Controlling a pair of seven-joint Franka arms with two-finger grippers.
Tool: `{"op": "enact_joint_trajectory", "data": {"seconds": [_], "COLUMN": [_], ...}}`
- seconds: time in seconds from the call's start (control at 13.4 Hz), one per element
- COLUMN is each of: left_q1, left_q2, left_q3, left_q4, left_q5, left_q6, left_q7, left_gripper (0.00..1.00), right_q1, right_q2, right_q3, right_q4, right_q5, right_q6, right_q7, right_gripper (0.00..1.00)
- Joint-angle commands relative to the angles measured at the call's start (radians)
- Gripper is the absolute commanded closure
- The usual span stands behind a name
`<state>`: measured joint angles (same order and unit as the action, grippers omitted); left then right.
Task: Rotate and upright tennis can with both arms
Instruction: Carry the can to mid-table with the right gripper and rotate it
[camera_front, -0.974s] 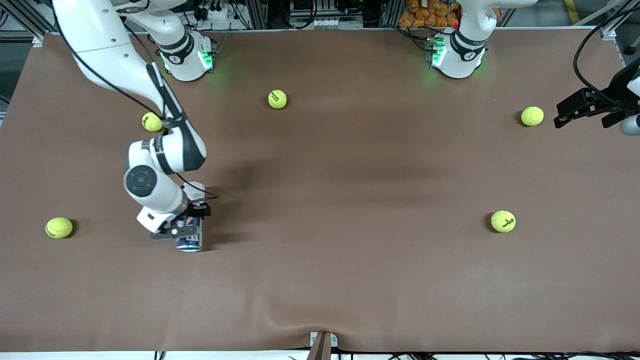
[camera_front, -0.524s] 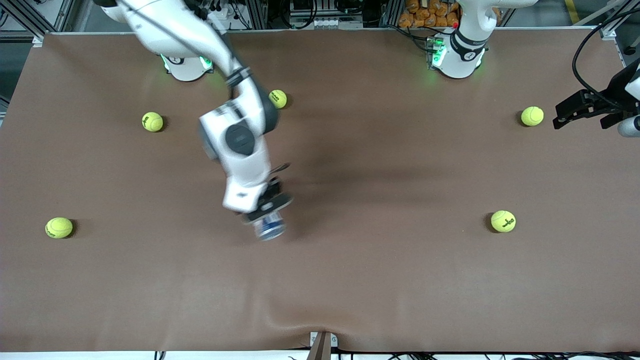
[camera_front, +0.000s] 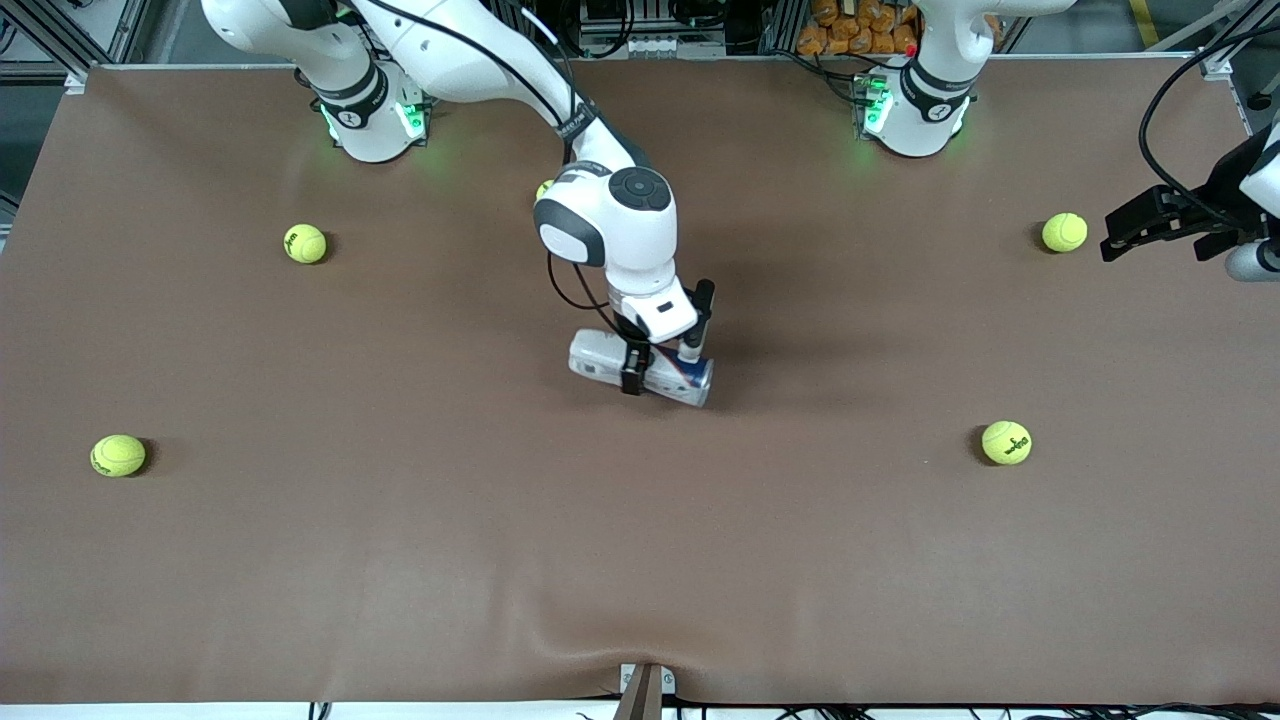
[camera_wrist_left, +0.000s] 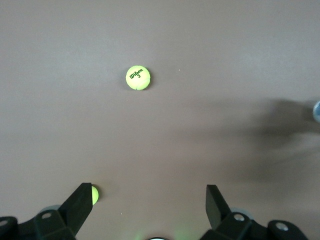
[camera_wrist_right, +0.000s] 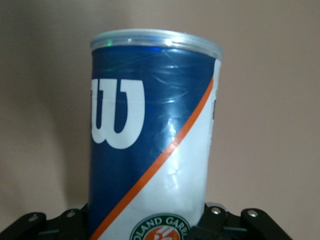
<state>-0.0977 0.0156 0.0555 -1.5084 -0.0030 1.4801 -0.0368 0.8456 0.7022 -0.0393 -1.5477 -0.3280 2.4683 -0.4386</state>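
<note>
The tennis can (camera_front: 600, 362), with a white and dark-blue label, is held on its side in the air above the middle of the table. My right gripper (camera_front: 660, 368) is shut on its middle from above. In the right wrist view the can (camera_wrist_right: 150, 135) fills the frame, with a white "W", an orange stripe and the silvery rim away from the camera. The right gripper (camera_wrist_right: 150, 227) clamps it on both sides. My left gripper (camera_front: 1125, 228) is open and empty, waiting over the left arm's end of the table. In the left wrist view the left gripper (camera_wrist_left: 148, 205) has its fingers wide apart.
Yellow-green tennis balls lie scattered on the brown table (camera_front: 400, 560): one (camera_front: 1064, 232) beside the left gripper, one (camera_front: 1006, 442) nearer the camera, two (camera_front: 305, 243) (camera_front: 118, 455) at the right arm's end, and one (camera_front: 543, 189) half hidden by the right arm.
My right arm has swung the can from the right arm's end of the table to the middle and turned it crosswise. The left gripper has barely moved.
</note>
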Motion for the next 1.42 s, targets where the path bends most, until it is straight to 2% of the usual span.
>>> {"op": "enact_joint_trajectory", "data": {"seconds": [0.0,0.22,0.3,0.37,0.45,0.6,0.75,1.12,1.35], "left_q1": [0.003,0.004,0.003,0.003,0.003,0.001,0.004,0.001,0.004], "left_q2": [0.003,0.007,0.007,0.010,0.017,0.024,0.029,0.066,0.110], "left_q3": [0.000,0.000,0.001,0.000,0.000,0.000,0.000,0.000,0.000], "left_q4": [-0.010,-0.030,-0.038,-0.045,-0.050,-0.065,-0.084,-0.099,-0.125], "left_q5": [-0.035,-0.069,-0.077,-0.081,-0.081,-0.083,-0.132,-0.234,-0.342], "left_q6": [-0.007,-0.007,-0.007,-0.007,-0.007,-0.006,-0.006,-0.004,0.031], "left_q7": [0.017,0.017,0.017,0.017,0.018,0.018,0.015,0.017,0.017], "left_gripper": [0.00,0.00,0.00,0.00,0.00,0.00,0.00,0.00,0.00], "right_q1": [0.013,0.027,0.027,0.026,0.027,0.029,0.026,0.007,-0.089], "right_q2": [0.054,0.080,0.085,0.089,0.089,0.082,0.062,-0.186,-0.340], "right_q3": [-0.007,0.001,0.001,0.001,-0.001,-0.001,0.002,0.000,-0.011], "right_q4": [0.035,0.022,0.015,0.015,0.014,0.017,0.017,0.029,0.113], "right_q5": [-0.017,-0.013,-0.007,0.003,0.006,0.006,0.006,0.044,0.038], "right_q6": [0.046,0.058,0.066,0.066,0.064,0.047,0.026,-0.266,-0.537], "right_q7": [-0.207,-0.216,-0.215,-0.213,-0.210,-0.212,-0.212,-0.209,-0.206], "right_gripper": [0.37,0.34,0.29,0.08,0.00,0.00,0.00,0.00,0.00]}}
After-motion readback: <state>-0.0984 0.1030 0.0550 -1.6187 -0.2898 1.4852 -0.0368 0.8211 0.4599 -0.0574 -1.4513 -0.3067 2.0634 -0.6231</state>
